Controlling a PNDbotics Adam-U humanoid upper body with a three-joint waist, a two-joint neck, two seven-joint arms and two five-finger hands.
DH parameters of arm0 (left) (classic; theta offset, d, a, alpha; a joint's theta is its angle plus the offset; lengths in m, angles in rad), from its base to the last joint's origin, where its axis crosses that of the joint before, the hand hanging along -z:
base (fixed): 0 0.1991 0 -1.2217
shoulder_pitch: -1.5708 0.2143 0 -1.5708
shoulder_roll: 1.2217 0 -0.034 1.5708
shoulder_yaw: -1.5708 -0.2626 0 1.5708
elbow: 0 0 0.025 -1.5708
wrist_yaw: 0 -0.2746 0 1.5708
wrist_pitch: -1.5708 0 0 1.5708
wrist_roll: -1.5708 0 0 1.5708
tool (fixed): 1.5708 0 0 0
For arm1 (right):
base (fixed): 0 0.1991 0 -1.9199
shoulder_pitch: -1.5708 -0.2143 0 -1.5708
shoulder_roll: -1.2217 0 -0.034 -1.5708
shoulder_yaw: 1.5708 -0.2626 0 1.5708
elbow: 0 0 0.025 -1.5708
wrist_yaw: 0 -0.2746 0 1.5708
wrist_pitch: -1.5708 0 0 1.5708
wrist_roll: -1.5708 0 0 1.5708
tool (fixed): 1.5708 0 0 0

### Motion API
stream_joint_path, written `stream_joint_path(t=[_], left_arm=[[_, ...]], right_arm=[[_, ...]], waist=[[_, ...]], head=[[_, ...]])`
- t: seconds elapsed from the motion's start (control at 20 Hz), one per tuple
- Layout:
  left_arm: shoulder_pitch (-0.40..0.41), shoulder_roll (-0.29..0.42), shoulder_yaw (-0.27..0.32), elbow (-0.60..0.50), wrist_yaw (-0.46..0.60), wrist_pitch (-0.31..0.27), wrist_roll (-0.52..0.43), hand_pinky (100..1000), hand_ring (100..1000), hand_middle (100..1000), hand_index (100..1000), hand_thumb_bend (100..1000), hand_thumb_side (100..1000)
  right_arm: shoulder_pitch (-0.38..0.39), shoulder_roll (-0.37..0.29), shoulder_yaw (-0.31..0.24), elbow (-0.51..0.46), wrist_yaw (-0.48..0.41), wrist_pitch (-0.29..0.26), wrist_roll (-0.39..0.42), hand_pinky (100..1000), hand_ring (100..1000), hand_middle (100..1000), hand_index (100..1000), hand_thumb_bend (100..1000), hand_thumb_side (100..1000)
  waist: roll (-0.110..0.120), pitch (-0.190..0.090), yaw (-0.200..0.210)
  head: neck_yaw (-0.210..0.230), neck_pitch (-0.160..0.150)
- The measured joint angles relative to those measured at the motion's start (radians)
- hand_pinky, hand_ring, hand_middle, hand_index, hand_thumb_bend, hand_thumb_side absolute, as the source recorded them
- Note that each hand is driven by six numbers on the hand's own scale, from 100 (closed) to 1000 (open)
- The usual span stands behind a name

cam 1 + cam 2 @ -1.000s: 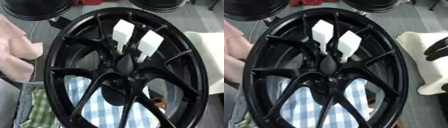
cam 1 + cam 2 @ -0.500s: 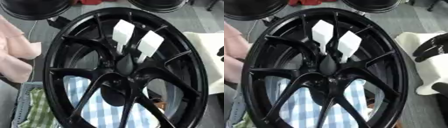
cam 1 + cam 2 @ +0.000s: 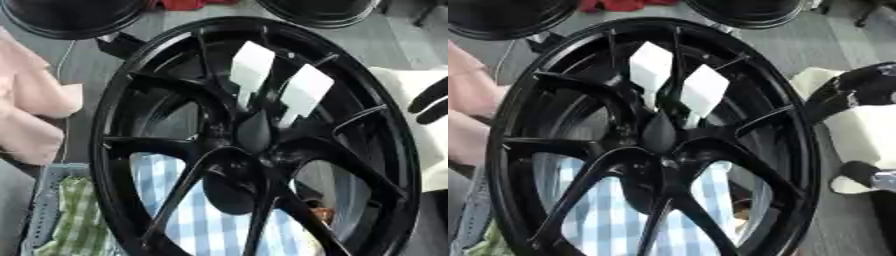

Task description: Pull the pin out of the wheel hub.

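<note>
While pink cloth (image 3: 31, 107) lies at the far left and my left hand shows nowhere, the black wheel hub (image 3: 654, 145) fills the middle, tilted toward me over blue checked fabric (image 3: 614, 210). I cannot pick out the pin against its dark centre. At the right, my right hand (image 3: 859, 90) has moved in beside the rim since a second ago; whether its fingers are spread or curled I cannot tell. I judge the reach just begun.

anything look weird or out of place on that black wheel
Two white cube-shaped pieces sit between the spokes of the black wheel, above the hub. They stand out as the only white parts. No damage or spill shows.
</note>
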Motion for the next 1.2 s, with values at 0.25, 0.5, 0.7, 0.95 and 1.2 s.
stream_joint_path(t=[0.25, 0.5, 0.7, 0.95, 1.2], left_arm=[[-0.003, 0.0, 0.0, 0.0, 0.001, 0.001, -0.003, 840, 677, 655, 770, 117, 722], [-0.009, 0.0, -0.001, 0.0, 0.004, 0.002, -0.005, 840, 677, 655, 770, 117, 722], [-0.018, 0.0, -0.005, 0.0, 0.009, 0.002, -0.008, 840, 678, 655, 770, 118, 721], [-0.029, 0.0, -0.007, 0.0, 0.014, 0.003, -0.014, 841, 678, 656, 770, 118, 718], [-0.046, 0.0, -0.013, 0.0, 0.023, 0.003, -0.019, 841, 679, 656, 770, 119, 715]], right_arm=[[-0.041, 0.008, 0.002, -0.001, -0.037, 0.022, 0.001, 823, 824, 791, 817, 236, 304], [-0.085, 0.015, 0.002, -0.001, -0.067, 0.048, 0.003, 822, 822, 789, 817, 229, 303], [-0.12, 0.023, 0.003, -0.001, -0.089, 0.073, 0.003, 822, 822, 789, 820, 229, 296], [-0.158, 0.032, 0.009, -0.001, -0.102, 0.103, 0.006, 823, 823, 792, 831, 233, 284], [-0.189, 0.045, 0.021, -0.001, -0.106, 0.122, 0.011, 825, 825, 796, 854, 255, 261]], waist=[[-0.008, 0.004, 0.015], [-0.015, 0.006, 0.034], [-0.02, 0.007, 0.05], [-0.028, 0.009, 0.075], [-0.035, 0.01, 0.109]], head=[[-0.014, -0.008], [-0.029, -0.014], [-0.041, -0.021], [-0.058, -0.035], [-0.087, -0.044]])
